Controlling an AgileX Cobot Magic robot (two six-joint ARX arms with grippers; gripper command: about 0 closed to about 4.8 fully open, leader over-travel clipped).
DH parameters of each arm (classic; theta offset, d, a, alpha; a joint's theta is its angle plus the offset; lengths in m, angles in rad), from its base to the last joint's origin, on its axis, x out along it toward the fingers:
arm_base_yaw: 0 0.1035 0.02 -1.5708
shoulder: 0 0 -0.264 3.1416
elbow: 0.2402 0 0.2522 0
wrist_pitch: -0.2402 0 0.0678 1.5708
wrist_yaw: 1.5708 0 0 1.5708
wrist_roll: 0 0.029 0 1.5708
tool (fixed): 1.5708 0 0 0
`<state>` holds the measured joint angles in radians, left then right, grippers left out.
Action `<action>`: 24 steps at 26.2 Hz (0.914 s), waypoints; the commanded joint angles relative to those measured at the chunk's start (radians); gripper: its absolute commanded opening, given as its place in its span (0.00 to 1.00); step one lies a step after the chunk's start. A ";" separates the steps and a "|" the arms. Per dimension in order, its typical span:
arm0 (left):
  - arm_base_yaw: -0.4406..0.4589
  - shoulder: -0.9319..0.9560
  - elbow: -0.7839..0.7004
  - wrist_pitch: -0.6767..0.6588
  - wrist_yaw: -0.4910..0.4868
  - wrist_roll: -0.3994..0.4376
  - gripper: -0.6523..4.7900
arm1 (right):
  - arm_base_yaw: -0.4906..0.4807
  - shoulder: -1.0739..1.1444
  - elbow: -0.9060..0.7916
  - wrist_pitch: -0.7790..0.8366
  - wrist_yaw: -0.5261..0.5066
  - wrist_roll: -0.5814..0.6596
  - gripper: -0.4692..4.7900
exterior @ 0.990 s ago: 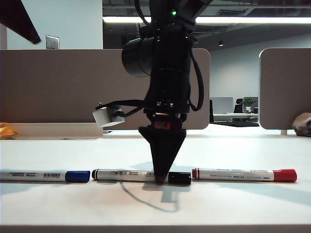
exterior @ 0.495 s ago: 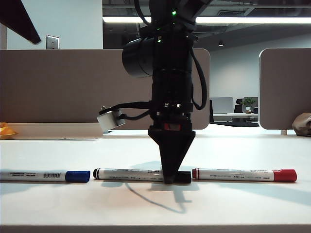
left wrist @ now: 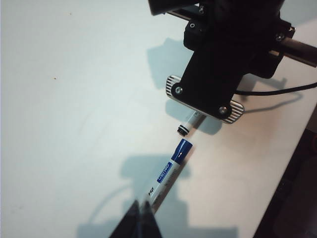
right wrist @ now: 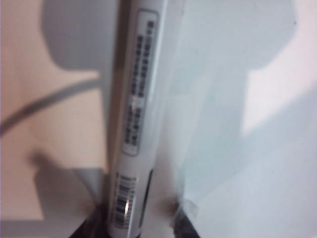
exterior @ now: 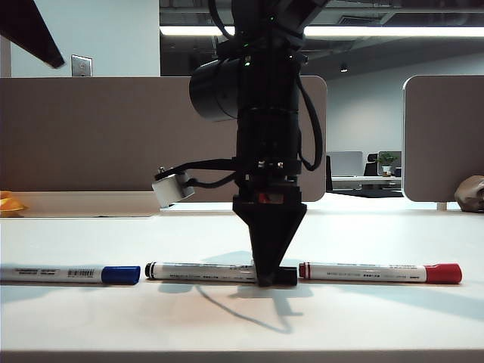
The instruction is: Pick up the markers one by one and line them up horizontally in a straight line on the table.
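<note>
Three markers lie end to end in a row on the white table: blue-capped on the left, black-capped in the middle, red-capped on the right. My right gripper points straight down onto the black marker near its cap. In the right wrist view the gripper is open, its fingers straddling the barrel with a gap on one side. My left gripper is shut and empty, hovering over the blue marker's barrel.
Grey-brown divider panels stand behind the table. A yellow object sits at the far left edge. Part of the left arm shows dark at the upper left. The table's front edge runs close below the markers.
My right gripper has slid a little to the right along the black marker and its wrist has rolled. The marker's cap end has swung slightly into line. The left gripper has not moved.
</note>
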<state>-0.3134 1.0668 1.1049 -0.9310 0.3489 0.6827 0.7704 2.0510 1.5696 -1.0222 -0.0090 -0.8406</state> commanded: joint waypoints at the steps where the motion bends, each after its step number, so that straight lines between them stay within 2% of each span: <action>1: 0.001 -0.004 0.000 0.017 0.014 -0.003 0.11 | 0.008 0.012 -0.008 -0.020 0.014 -0.005 0.43; 8: 0.001 -0.004 0.000 0.020 0.016 -0.006 0.11 | 0.011 -0.032 -0.007 -0.013 0.014 -0.005 0.50; 12: 0.001 -0.004 0.000 0.021 0.033 -0.006 0.11 | 0.011 -0.048 -0.007 -0.006 0.014 0.002 0.61; 21: 0.001 -0.004 0.000 0.043 0.033 -0.006 0.11 | 0.036 -0.143 -0.007 0.003 0.014 0.032 0.61; 23: 0.001 -0.005 0.000 0.043 0.034 -0.008 0.11 | 0.037 -0.178 -0.007 0.002 0.014 0.056 0.53; 24: 0.001 -0.005 0.000 0.043 0.034 -0.010 0.11 | 0.037 -0.215 -0.007 0.004 0.014 0.056 0.35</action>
<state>-0.3134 1.0668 1.1049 -0.8978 0.3748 0.6788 0.8066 1.8656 1.5604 -1.0206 0.0067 -0.7937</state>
